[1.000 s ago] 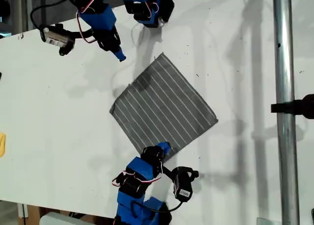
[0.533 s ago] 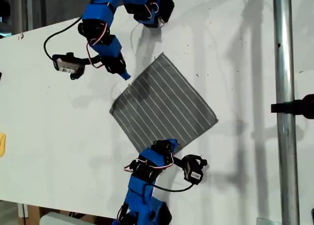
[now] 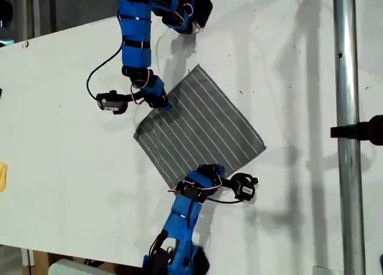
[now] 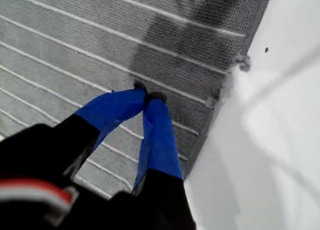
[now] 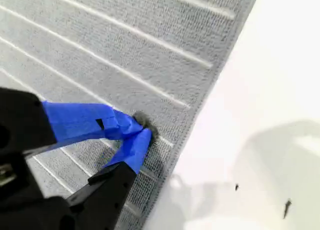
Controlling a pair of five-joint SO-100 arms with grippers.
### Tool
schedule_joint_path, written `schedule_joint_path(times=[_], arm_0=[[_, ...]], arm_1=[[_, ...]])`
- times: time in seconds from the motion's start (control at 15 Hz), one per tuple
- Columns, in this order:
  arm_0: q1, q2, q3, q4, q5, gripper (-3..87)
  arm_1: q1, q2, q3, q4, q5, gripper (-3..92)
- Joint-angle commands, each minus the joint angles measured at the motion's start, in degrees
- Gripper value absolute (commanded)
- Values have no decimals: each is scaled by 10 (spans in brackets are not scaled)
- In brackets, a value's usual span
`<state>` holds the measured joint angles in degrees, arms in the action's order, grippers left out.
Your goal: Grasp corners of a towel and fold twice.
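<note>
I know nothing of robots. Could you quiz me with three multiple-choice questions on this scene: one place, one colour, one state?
1. Where does the towel lie? A on the white table; B in a basket; C over a chair.
2. What colour are its stripes? A red; B white; C yellow.
3. How is the towel? A rolled up; B balled; C spread flat.
Answers: 1 A, it rests on the table. 2 B, thin white lines cross grey cloth. 3 C, it lies open, unfolded.
</note>
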<state>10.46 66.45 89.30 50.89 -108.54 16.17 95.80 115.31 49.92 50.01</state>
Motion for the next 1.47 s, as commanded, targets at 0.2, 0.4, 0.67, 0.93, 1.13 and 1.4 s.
schedule_joint_path(times=[0.2, 0.4, 0.67, 0.93, 1.13, 1.4], arm_0=[[-26, -13, 20, -59, -12, -17], [-21, 9, 58, -59, -21, -17], [-19, 115, 195, -53, -42, -17], [-32, 196, 298, -49, -34, -17], [-39, 213, 303, -26, -3, -17], [-13, 305, 231, 91, 25, -16]], arm_1=[[14, -159, -92, 29, 27, -3], [-14, -142, -93, 76, 59, -3], [-97, -68, -92, 149, 127, -3], [-182, -49, -92, 155, 199, -3], [-195, -66, -88, 128, 213, -3], [-166, 16, -92, 175, 185, -3]])
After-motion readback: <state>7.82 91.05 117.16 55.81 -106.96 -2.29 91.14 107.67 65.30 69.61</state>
